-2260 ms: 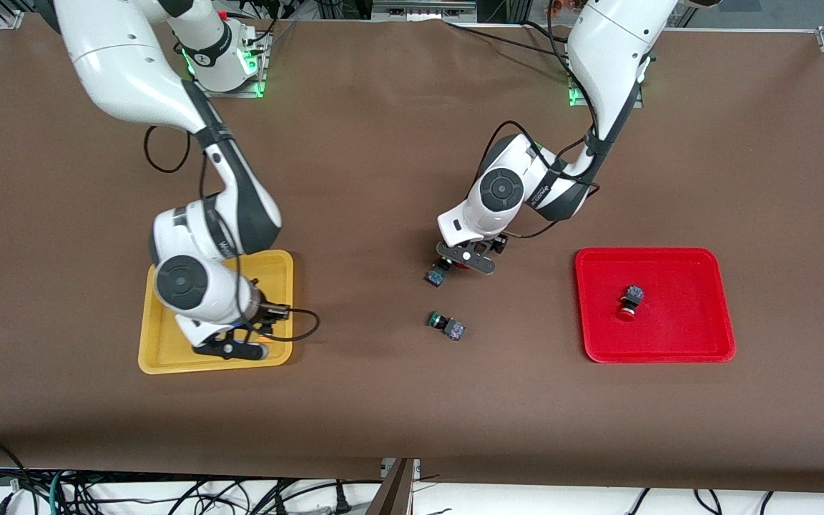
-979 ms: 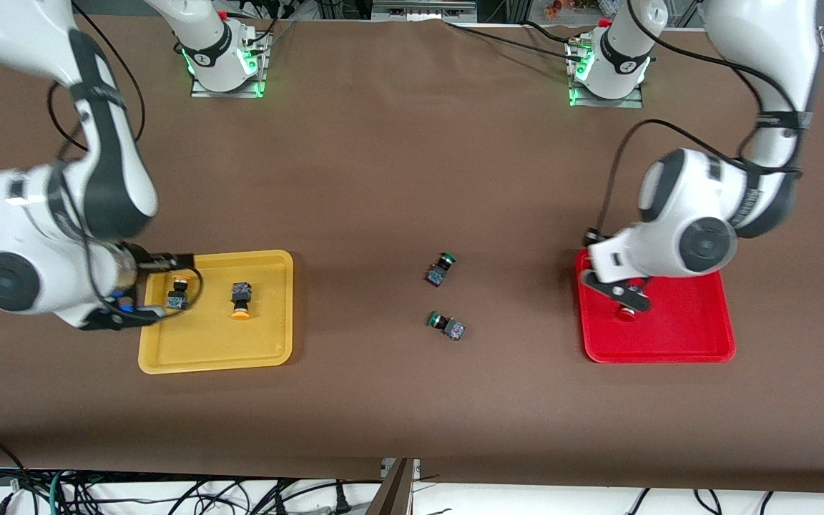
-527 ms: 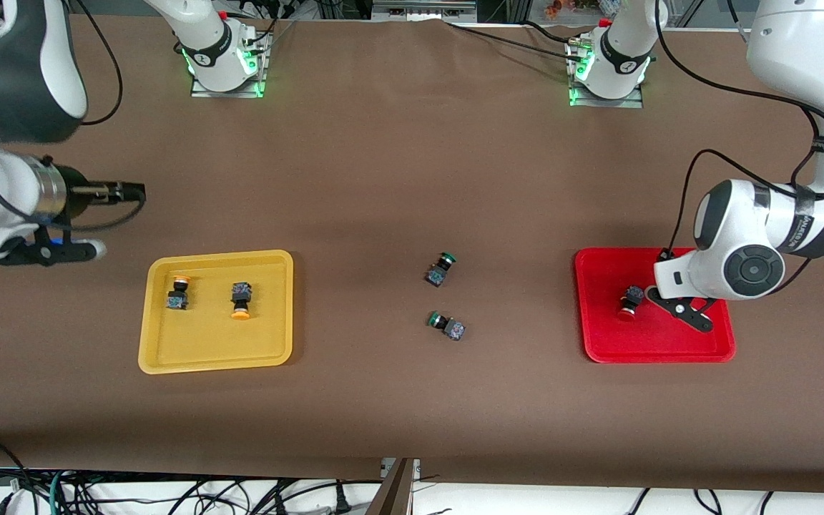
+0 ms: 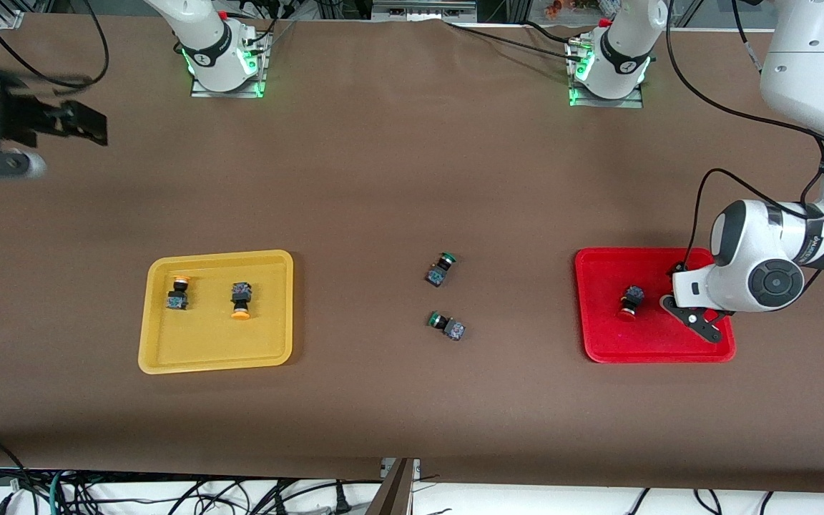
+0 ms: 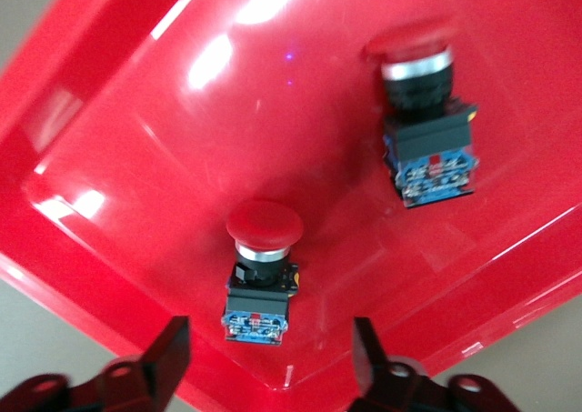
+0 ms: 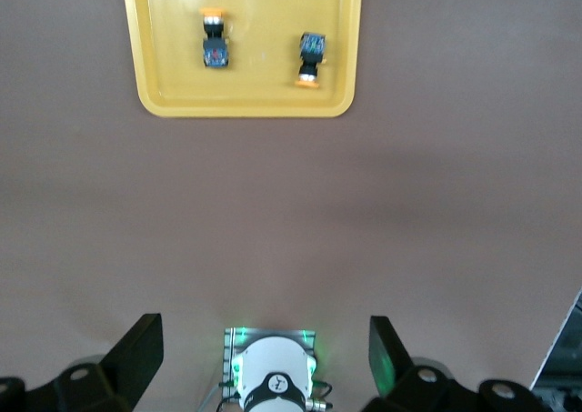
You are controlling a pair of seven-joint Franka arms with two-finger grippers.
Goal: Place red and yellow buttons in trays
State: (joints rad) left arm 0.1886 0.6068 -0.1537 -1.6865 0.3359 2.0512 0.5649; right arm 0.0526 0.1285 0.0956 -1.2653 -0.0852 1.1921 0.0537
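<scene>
The red tray (image 4: 641, 345) holds two red buttons. One red button (image 4: 630, 301) shows in the front view; the left arm's hand hides the other. Both lie on their sides in the left wrist view (image 5: 263, 271) (image 5: 423, 112). My left gripper (image 4: 698, 323) is open and empty just above the tray (image 5: 182, 157), its fingers either side of the nearer red button without touching it. The yellow tray (image 4: 215, 345) holds two yellow buttons (image 4: 178, 293) (image 4: 241, 300). My right gripper (image 4: 18, 139) is open, empty and raised high over the right arm's end of the table.
Two green-capped switches (image 4: 440, 268) (image 4: 446, 325) lie on the brown table between the trays. The right wrist view shows the yellow tray (image 6: 264, 85) with its two buttons (image 6: 215, 44) (image 6: 311, 57) and the right arm's base (image 6: 273, 380).
The left gripper carried a red button from the table's middle into the red tray and let it go. The right gripper left the yellow tray and rose away toward the right arm's end.
</scene>
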